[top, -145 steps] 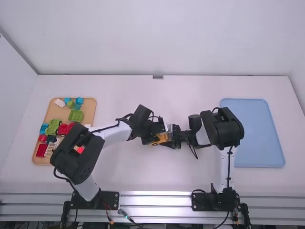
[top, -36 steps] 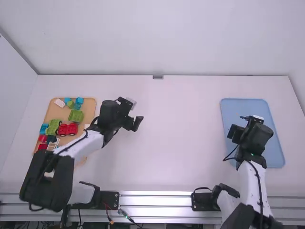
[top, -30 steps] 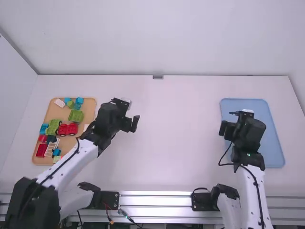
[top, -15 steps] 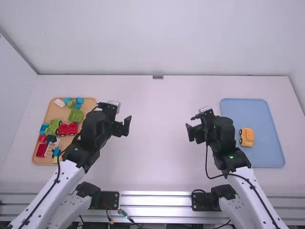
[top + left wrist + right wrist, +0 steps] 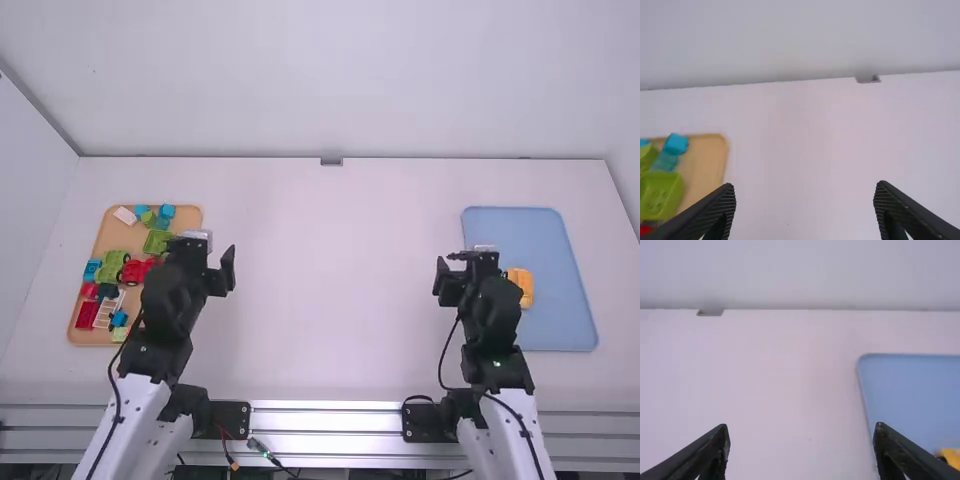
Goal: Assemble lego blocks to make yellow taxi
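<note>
High view shows the yellow taxi (image 5: 524,283) on the blue tray (image 5: 565,318).

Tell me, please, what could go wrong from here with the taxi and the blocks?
The right gripper hangs open near the yellow taxi; if that arm swings towards the blue tray, it might knock the taxi. The left gripper is open near the tan tray; lowering it there could scatter the blocks.

High view looks down; nearer wrist views face forward, seemingly sharing the table's far edge (image 5: 450,160).
</note>
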You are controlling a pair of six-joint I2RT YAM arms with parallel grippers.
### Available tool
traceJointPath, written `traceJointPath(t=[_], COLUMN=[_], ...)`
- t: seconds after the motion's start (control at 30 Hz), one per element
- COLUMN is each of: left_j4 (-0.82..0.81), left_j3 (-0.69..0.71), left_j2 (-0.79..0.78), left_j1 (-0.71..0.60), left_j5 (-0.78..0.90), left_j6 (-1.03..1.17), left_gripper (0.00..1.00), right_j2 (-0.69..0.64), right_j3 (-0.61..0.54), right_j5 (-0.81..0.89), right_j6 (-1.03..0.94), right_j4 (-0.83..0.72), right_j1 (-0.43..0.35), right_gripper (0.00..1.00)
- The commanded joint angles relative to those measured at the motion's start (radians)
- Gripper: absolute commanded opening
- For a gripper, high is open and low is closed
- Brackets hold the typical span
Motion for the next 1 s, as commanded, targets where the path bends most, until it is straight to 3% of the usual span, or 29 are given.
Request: traceJointPath(t=[0.0,0.37,0.5,0.97], left_j4=[0.002,0.002,0.002,0.002], left_j3=[-0.059,-0.299,-0.386,-0.39], left_j2=[-0.059,-0.299,-0.386,-0.612], left_j1=[0.05,0.05,0.05,0.05], left_j5=[0.011,0.011,0.011,0.011], left_j6=[0.007,0.007,0.007,0.007], left_gripper=[0.67,0.43,0.35,0.12], right_j2=[-0.055,-0.295,-0.382,-0.589], right_j3=[-0.059,-0.299,-0.3,-0.3], right_j5=[0.004,0.004,0.004,0.004], right_j6=[0.017,0.017,0.017,0.017], right_j4=[0.002,0.002,0.002,0.002], right_j1=[0.0,0.0,0.0,0.0], right_gripper=[0.67,0.43,0.34,0.12])
